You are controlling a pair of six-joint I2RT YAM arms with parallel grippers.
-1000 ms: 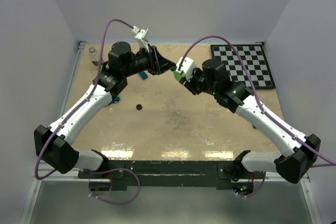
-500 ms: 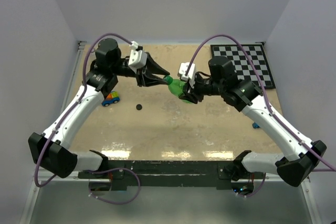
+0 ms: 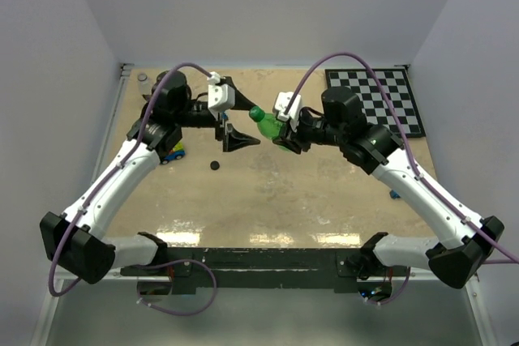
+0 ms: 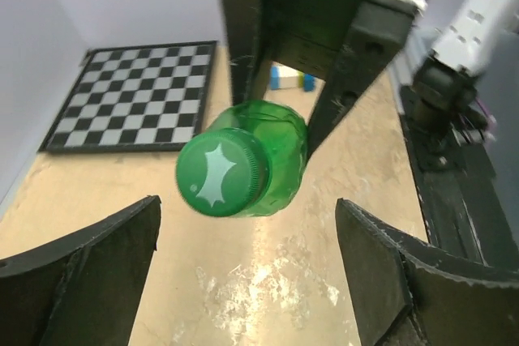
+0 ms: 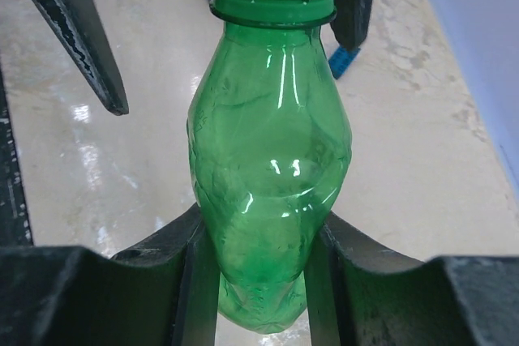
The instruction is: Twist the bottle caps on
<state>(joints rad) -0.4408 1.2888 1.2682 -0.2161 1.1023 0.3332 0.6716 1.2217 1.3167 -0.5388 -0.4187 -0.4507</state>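
1. Black cap (image 3: 215,165) lies flat on the table (image 3: 276,200), by itself, nearer the arm bases than either hand and below the left hand in the top view.
2. Toy car (image 3: 172,151) sits on the table just beside the left forearm, left of the black cap.
3. Green bottle (image 3: 269,126) is held up off the table by the right hand (image 5: 259,232). The two fingers are clamped narrow against the lower body, one on each side. The bottle is tilted, its neck pointing toward the left hand.
4. Green cap (image 4: 220,169) sits on the bottle's neck, its top facing the left wrist camera.
5. Left hand (image 4: 247,200) is spread wide and holds nothing. Its fingers (image 4: 89,269) flank the cap, with a gap showing on both sides.
6. Both arms reach forward and bend inward, so the hands meet nose to nose over the middle of the table.
7. Chessboard (image 3: 377,99) lies flat at the far right, behind the right arm.
8. Clear bottle (image 3: 143,80) stands at the far left corner, too small to tell more.
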